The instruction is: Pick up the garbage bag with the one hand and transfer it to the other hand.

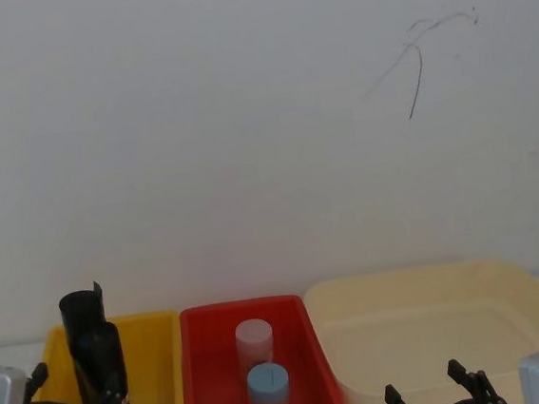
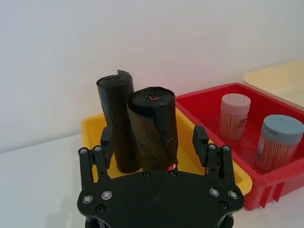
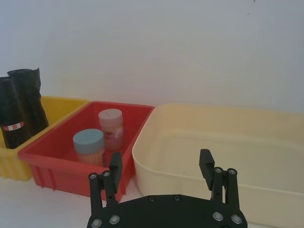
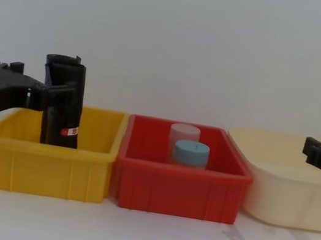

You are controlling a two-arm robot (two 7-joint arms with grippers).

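since the garbage bag (image 2: 152, 118) stands upright in the yellow bin (image 4: 46, 168), the left gripper (image 2: 153, 134) straddles it, fingers spread; the right gripper (image 3: 160, 161) hangs open, well apart from that bin.

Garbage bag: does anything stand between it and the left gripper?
Nothing visible does: the open left gripper faces the garbage bag directly; a second black roll stands behind it. The right gripper sits by the cream tub.

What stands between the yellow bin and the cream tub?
The red bin stands between them, holding a pink jar and a grey-blue jar; the chest view shows it plainly.
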